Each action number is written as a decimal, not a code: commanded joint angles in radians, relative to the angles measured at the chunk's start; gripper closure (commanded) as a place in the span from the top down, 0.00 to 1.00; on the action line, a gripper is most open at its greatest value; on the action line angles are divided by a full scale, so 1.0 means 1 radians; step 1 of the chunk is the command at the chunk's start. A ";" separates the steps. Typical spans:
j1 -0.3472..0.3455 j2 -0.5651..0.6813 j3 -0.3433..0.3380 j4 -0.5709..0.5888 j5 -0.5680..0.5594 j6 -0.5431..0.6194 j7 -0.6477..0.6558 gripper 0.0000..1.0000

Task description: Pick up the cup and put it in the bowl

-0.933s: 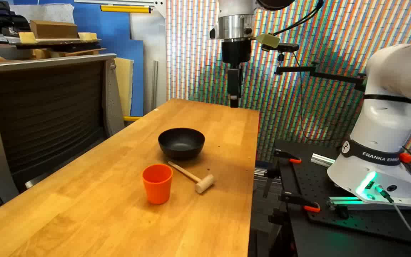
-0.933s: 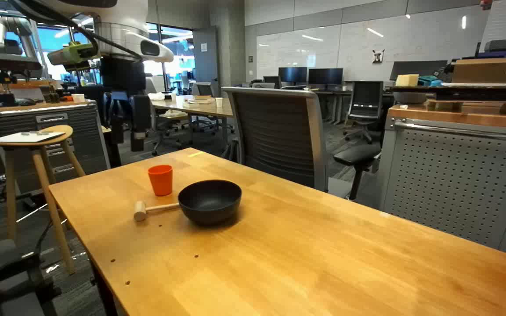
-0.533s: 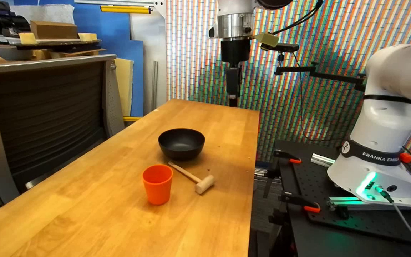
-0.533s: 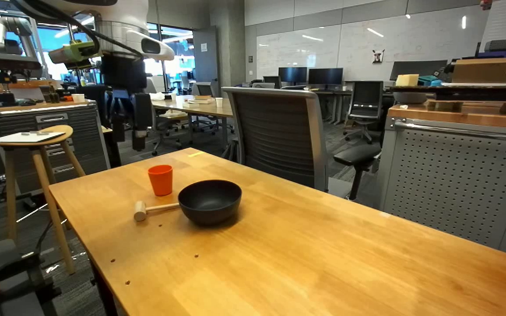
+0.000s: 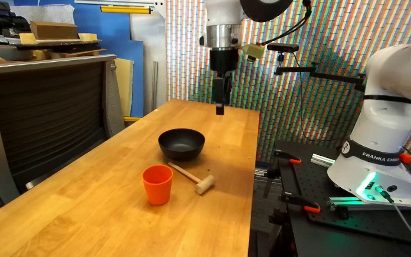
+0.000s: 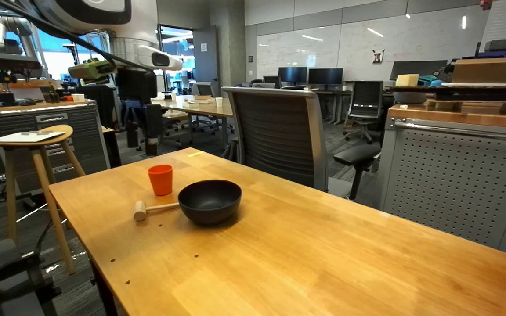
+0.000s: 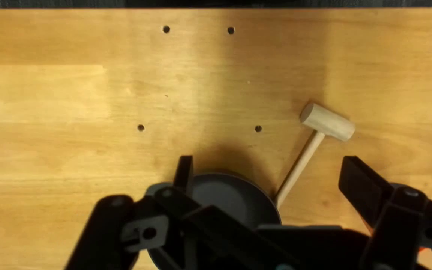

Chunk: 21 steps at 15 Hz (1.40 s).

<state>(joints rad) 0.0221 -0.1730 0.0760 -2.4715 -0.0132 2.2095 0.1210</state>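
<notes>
In an exterior view, the arm's base (image 5: 384, 175) is seen at four o'clock, its wrist (image 5: 223, 36) at twelve. The jaws are pointed toward six o'clock in both exterior views. In the wrist view they are spread wide, one fingertip (image 7: 184, 170) at seven o'clock, the other at four.

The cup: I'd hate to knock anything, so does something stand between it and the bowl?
Yes: the mallet lies on the table with its handle's end between the cup and the bowl. It is low; a lifted cup should likely clear it.
</notes>
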 commanded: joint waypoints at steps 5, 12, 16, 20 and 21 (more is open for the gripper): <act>0.097 0.462 0.061 0.425 -0.020 0.027 0.052 1.00; 0.156 0.810 0.072 0.786 0.032 -0.072 -0.016 1.00; 0.168 0.907 0.051 0.895 0.028 -0.157 0.003 0.75; 0.161 0.951 0.048 0.941 0.038 -0.190 0.005 0.49; 0.160 0.955 0.048 0.945 0.041 -0.197 0.006 0.42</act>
<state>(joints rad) 0.1808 0.7480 0.1293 -1.5924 -0.0013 2.0670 0.1352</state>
